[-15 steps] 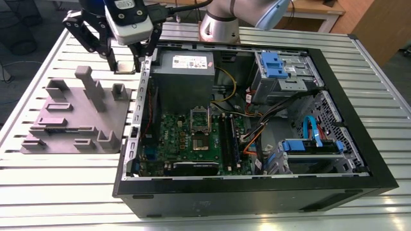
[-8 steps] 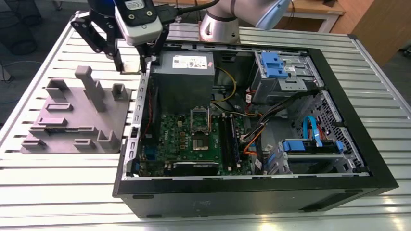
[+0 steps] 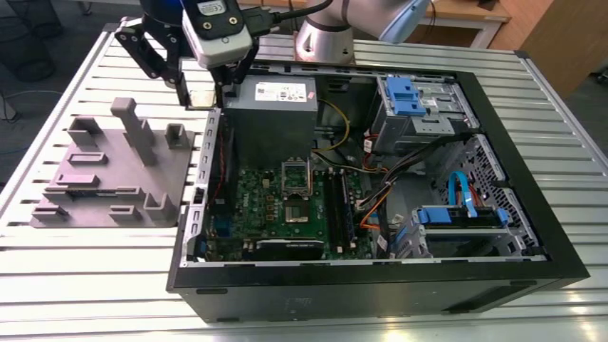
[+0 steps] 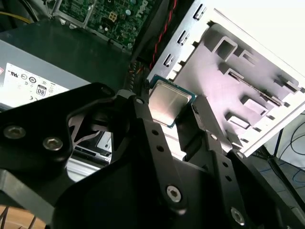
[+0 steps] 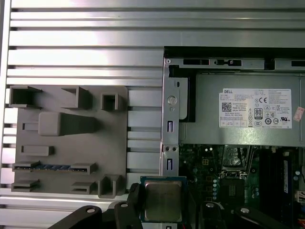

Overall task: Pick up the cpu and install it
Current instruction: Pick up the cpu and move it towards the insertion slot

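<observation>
so the gripper [image 4: 167, 113] is pinching the cpu [image 5: 162, 198] between its fingers, just above the computer case [image 3: 380, 296] side wall: flat square, shiny silver top, thin greenish rim

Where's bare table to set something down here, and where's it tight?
Free: table slats at the exterior view's lower left, bordered by the grey fixture and PC case. Tight: the strip between fixture and case; cables crowd the case's interior. The claw grips the cpu near the case's far corner.
</observation>
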Motion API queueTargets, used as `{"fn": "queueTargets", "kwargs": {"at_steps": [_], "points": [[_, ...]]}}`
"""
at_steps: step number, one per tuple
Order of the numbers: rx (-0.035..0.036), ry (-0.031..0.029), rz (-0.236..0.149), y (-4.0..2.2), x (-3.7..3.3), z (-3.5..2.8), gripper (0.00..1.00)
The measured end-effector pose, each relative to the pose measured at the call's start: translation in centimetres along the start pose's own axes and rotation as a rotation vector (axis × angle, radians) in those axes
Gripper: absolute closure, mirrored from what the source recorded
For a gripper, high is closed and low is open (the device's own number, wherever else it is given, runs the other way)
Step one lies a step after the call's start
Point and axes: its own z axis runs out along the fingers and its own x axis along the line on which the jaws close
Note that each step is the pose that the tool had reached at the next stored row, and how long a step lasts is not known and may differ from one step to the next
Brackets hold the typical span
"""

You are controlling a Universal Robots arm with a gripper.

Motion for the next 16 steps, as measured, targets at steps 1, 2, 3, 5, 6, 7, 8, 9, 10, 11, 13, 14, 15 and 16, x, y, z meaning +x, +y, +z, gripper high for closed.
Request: {"fn": "queueTargets", "kwargs": {"at_steps": [1,2,3,5,6,7,8,9,10,11,13,14,15,16], "points": [[0.0001,0.0001,0.000,0.00,-0.01,-0.01,0.53],[0.0001,0.0001,0.000,0.00,-0.01,0.00,0.53],[0.0000,0.0000,0.000,0.00,-0.03,0.00,0.53],[0.0001,0.0001,0.000,0.00,-0.05,-0.01,0.53],[0.0001,0.0001,0.000,0.00,-0.05,-0.01,0.53],[0.0001,0.0001,0.000,0.00,-0.05,-0.01,0.53],[0.0000,0.0001,0.000,0.00,-0.06,0.00,0.53],[0.0001,0.0001,0.000,0.00,-0.06,-0.01,0.53],[0.0001,0.0000,0.000,0.00,-0.07,-0.01,0.53],[0.0001,0.0001,0.000,0.00,-0.07,-0.01,0.53],[0.0001,0.0001,0.000,0.00,-0.08,-0.01,0.53],[0.0001,0.0001,0.000,0.00,-0.08,-0.01,0.53],[0.0000,0.0000,0.000,0.00,-0.11,0.00,0.53],[0.0001,0.0001,0.000,0.01,-0.22,0.00,0.53]]}}
